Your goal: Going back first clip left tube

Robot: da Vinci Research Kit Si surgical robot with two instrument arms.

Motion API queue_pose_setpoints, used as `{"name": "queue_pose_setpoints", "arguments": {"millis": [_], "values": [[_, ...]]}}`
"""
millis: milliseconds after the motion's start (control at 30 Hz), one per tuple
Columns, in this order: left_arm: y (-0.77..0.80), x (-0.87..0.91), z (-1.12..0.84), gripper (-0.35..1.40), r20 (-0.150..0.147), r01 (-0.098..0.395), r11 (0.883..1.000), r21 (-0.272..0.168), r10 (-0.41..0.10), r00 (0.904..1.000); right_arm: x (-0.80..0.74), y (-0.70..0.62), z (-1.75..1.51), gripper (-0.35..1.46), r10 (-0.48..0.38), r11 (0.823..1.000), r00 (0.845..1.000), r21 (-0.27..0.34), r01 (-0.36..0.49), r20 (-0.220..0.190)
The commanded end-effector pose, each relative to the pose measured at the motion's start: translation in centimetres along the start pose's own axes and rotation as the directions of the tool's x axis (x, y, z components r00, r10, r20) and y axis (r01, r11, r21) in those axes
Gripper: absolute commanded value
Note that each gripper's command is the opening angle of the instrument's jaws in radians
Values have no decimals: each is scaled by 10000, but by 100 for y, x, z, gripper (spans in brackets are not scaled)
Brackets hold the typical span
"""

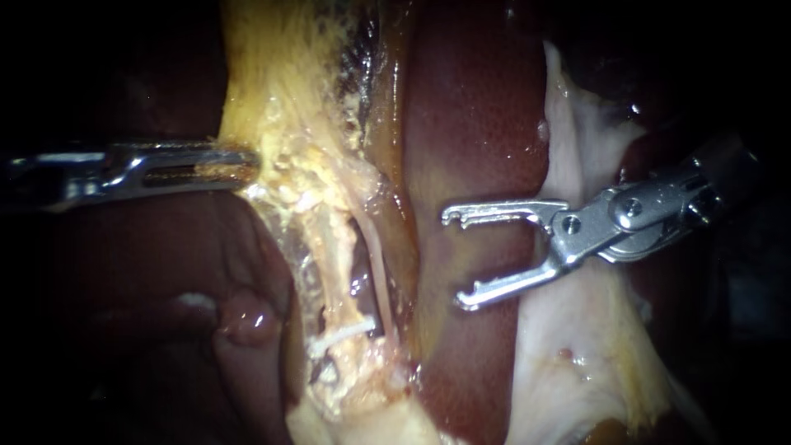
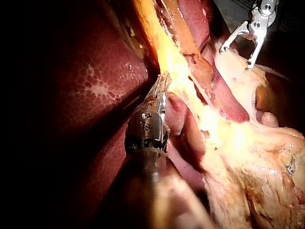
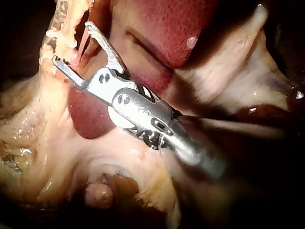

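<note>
My left instrument (image 1: 241, 165) comes in from the left, its jaws shut on the yellow fatty tissue (image 1: 284, 115) and holding it taut; the left wrist view shows the same grip (image 2: 162, 88). Below that hold run two tubes: a thicker pale left tube (image 1: 334, 247) and a thin pink right tube (image 1: 377, 268). A white clip (image 1: 344, 332) sits across the left tube low down. My right instrument (image 1: 455, 258) hangs over the liver (image 1: 474, 107), to the right of the tubes and clear of them. Its jaws are wide open and empty (image 3: 72, 43) (image 2: 235, 58).
Pale whitish tissue (image 1: 577, 354) lies under and beyond the right instrument's shaft. A small reddish nub (image 1: 247, 321) bulges left of the clip. Dark liver (image 2: 95, 86) fills the side beside my left instrument.
</note>
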Motion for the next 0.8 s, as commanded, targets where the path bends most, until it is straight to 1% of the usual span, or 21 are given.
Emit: {"name": "queue_pose_setpoints", "arguments": {"millis": [33, 67, 133, 267, 500, 800], "values": [[-1, 0, 6, -35, 139, -31, 10000, 55, 30, 9999, 0, 0, 0, 60, -3, 10000, 10000, 5, 3, 1], [-2, -1, 10, -35, 232, -26, 10000, 67, 25, 9997, 0, 0, 0, 60, -62, 10000, 10000, 7, 62, 2], [-4, -8, 21, -35, 518, 4, 9999, 152, -12, 9987, 0, 0, 0, 60, -62, 10000, 10000, 7, 62, 3], [-10, -19, 28, -35, 797, 62, 9997, 225, -79, 9968, 0, -1, 0, 60, -122, 9999, 9999, 11, 122, 3], [-14, -16, 36, -35, 829, 61, 9998, 169, -74, 9965, 1, -2, 0, 60, -181, 9998, 9998, 13, 181, 4], [-14, -15, 35, -35, 829, 54, 9998, 172, -68, 9965, 1, -2, 0, 60, -180, 9998, 9998, 14, 180, 4]]}}
